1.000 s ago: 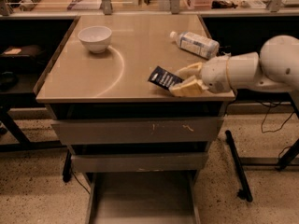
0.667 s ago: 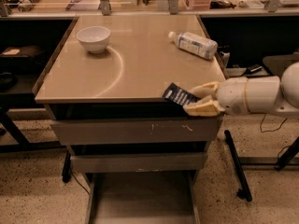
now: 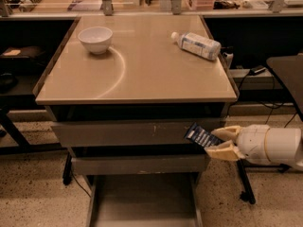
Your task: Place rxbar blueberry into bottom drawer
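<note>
My gripper (image 3: 218,142) comes in from the right, in front of the cabinet at the height of the upper drawer fronts. Its pale fingers (image 3: 226,152) are shut on the rxbar blueberry (image 3: 201,136), a dark navy flat bar with white print that sticks out to the left, tilted. The bottom drawer (image 3: 142,200) is pulled open below, a wide grey tray with a flat floor, lower and to the left of the bar.
A white bowl (image 3: 95,39) stands at the back left of the tan tabletop (image 3: 137,74). A clear plastic bottle (image 3: 197,45) with a white label lies at the back right. Two closed grey drawer fronts (image 3: 132,134) sit above the open one. Dark shelves flank the cabinet.
My gripper has carried the bar off the tabletop's front right edge and down, to in front of the drawer fronts.
</note>
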